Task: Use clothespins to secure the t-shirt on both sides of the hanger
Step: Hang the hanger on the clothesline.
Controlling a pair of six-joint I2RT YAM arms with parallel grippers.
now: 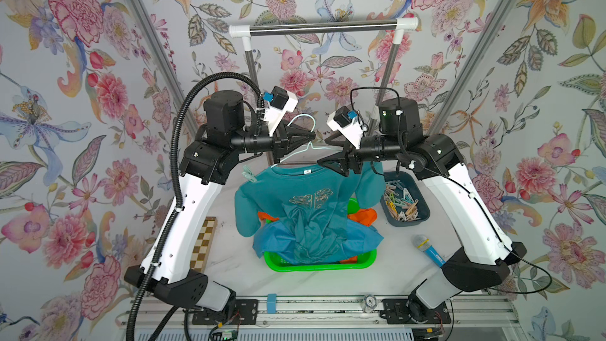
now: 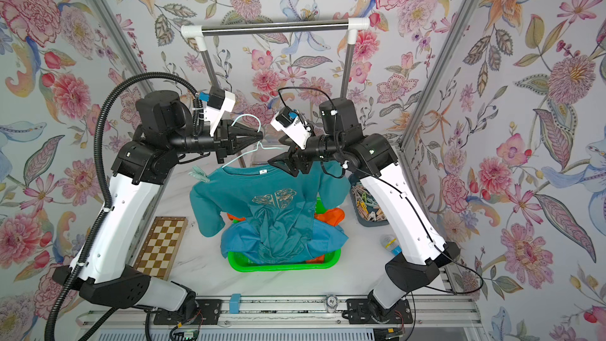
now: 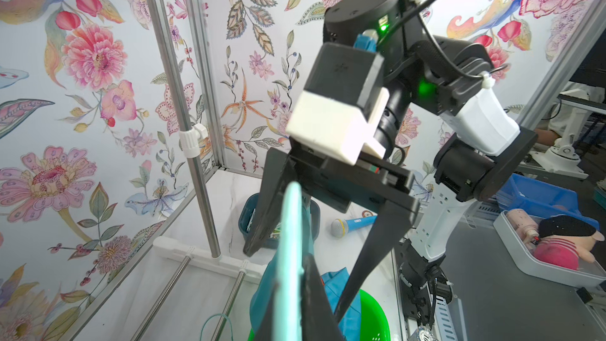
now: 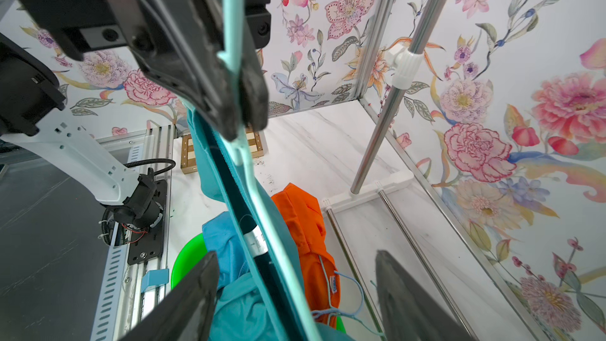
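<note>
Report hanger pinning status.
Left gripper jaws shut on hanger. Right gripper jaws open astride unpinned shoulder of t-shirt. One clothespin on other shoulder. Nothing blocking.

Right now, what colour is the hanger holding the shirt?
The hanger is pale mint green, seen best in the right wrist view.

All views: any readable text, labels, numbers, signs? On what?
Nothing reads for sure.
Neck tag on the t-shirt: too small to read.
Gold print on its chest: an ornament, no letters made out.
Round cap on the front rail: marks, maybe "01", not sure.
Blue label on the orange cloth: blurred.
</note>
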